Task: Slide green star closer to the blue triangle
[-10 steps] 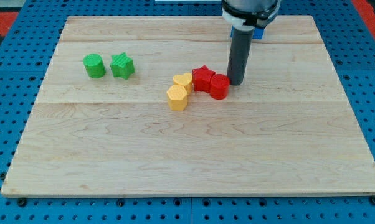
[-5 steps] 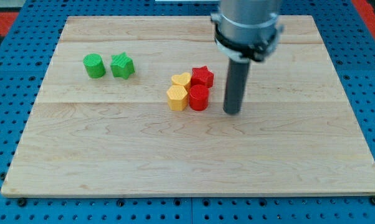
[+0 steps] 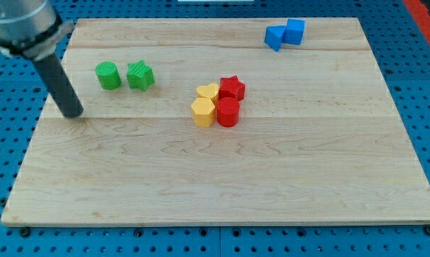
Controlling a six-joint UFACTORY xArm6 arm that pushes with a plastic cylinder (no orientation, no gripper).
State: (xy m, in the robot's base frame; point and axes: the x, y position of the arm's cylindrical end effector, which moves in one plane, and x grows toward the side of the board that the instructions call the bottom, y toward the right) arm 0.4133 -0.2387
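Note:
The green star lies at the upper left of the wooden board, close to a green cylinder on its left. The blue triangle lies at the view's top right, against a blue cube. My tip rests on the board at the left, below and to the left of the green cylinder, apart from both green blocks.
A cluster sits mid-board: a yellow heart, a yellow hexagon, a red star and a red cylinder, all touching. Blue pegboard surrounds the board.
My tip has swept from right of the red cluster to the board's left side. The arm no longer hides the blue blocks. The blocks have not moved in the last half second.

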